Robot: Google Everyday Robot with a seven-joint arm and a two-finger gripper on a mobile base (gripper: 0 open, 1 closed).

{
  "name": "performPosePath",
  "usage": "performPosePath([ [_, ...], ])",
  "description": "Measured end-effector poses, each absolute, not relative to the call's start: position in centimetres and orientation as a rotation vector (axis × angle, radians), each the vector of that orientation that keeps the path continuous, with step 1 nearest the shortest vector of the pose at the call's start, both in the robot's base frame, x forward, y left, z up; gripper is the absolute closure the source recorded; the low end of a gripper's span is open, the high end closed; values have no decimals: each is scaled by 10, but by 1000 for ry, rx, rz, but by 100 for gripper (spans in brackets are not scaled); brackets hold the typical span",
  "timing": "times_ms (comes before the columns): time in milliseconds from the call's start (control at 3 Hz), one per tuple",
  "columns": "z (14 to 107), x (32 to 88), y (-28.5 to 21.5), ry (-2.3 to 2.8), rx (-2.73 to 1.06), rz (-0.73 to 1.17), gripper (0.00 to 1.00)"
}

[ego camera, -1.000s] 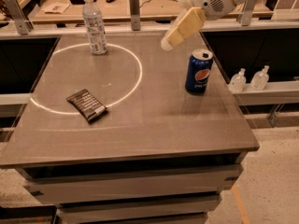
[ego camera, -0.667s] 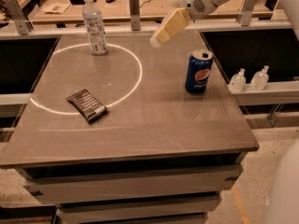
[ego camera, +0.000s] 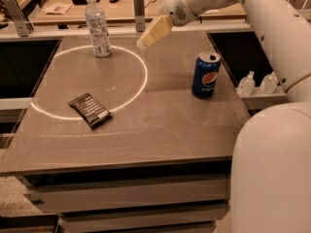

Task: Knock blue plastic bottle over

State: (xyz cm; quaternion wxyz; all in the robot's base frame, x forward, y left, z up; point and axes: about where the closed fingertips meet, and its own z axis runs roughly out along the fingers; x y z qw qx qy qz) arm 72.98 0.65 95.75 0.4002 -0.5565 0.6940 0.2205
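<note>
The blue plastic bottle stands upright at the far left of the table, clear with a white cap and a white label. My gripper hangs above the far middle of the table, to the right of the bottle and apart from it, pointing down-left toward it. Its tan fingers are open and hold nothing. The white arm reaches in from the upper right.
A blue Pepsi can stands upright right of centre. A dark snack bar wrapper lies at the left front. Two small clear pump bottles sit on a ledge at the right. A bright ring of light crosses the left half. A cluttered bench lies behind.
My gripper has moved left across the far side of the table, from above the can toward the bottle. The bottle, can and wrapper have not moved.
</note>
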Motion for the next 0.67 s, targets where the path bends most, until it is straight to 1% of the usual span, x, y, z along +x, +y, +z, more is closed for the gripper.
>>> performPosePath([
  [333,948,736,41,1661,-1373,681,0],
  [667,948,735,67,1620,-1287,718,0],
])
